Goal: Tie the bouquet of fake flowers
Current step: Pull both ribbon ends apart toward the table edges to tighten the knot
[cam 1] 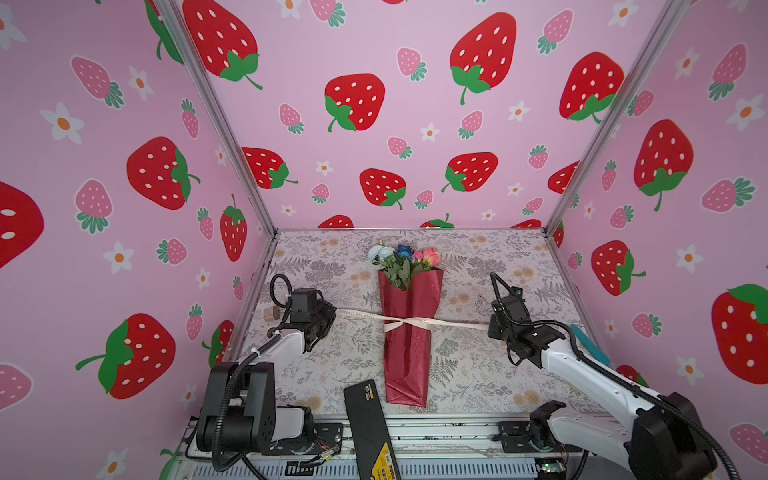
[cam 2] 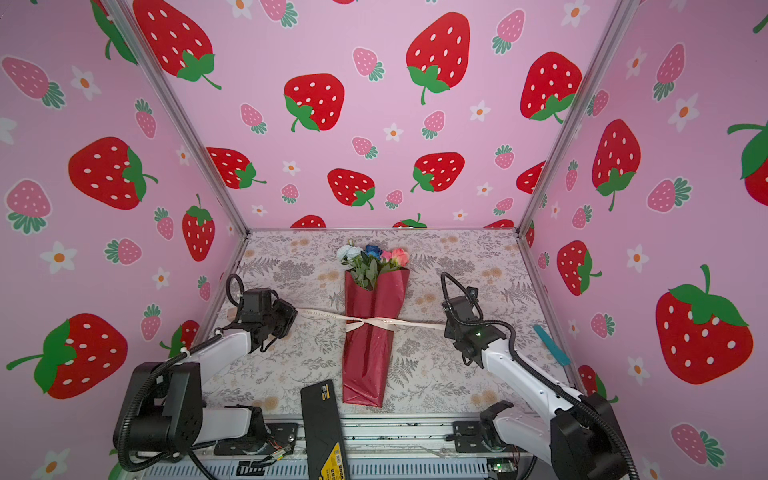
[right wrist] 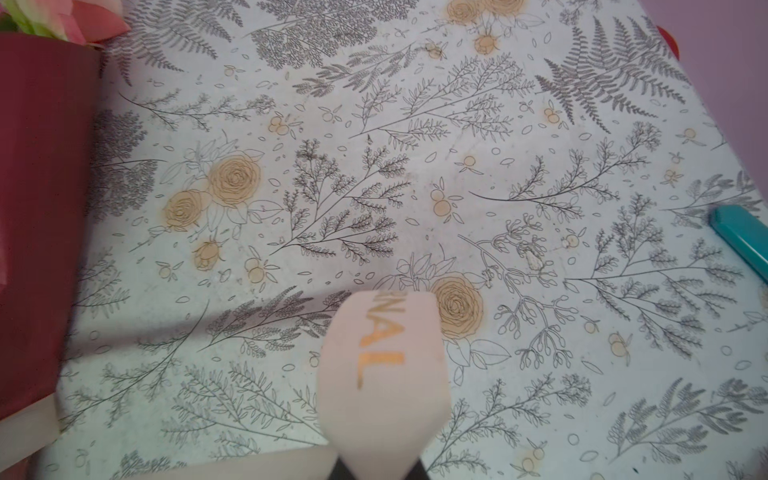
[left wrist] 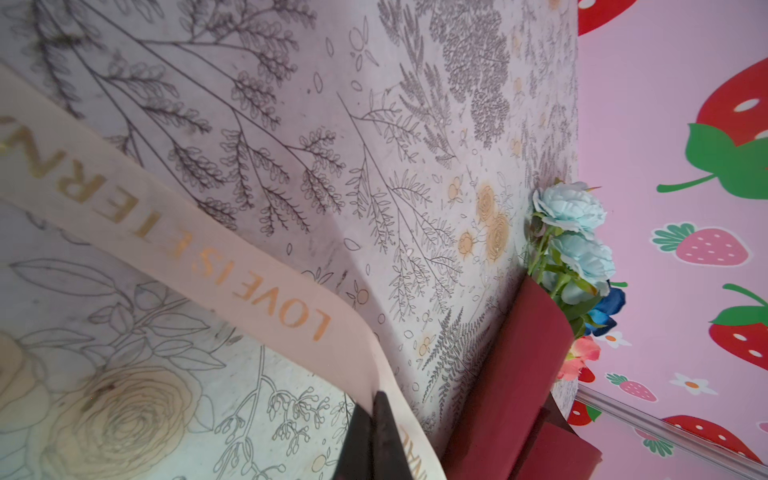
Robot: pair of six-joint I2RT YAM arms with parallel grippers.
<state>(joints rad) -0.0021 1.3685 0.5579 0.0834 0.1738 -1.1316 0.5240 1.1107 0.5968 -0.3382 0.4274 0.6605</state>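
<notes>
Left gripper point(cam 1: 331, 313) is pinching ribbon point(cam 1: 361, 314) end, 9 o'clock of bouquet point(cam 1: 409, 361) | right gripper point(cam 1: 491, 326) is pinching the other end, 3 o'clock | arms are reaching low, inward | bouquet is lying mid-table point(cam 1: 469, 365), blooms pointing to 12 o'clock

bouquet point(cam 1: 409, 357) wrap: dark red paper, glossy, creased; petals matt, cloth-like. ribbon point(left wrist: 199, 257): smooth cream cloth, shiny gold lettering. table cover point(right wrist: 457, 124): matt, printed. frame post point(cam 1: 223, 124): bare metal.
</notes>
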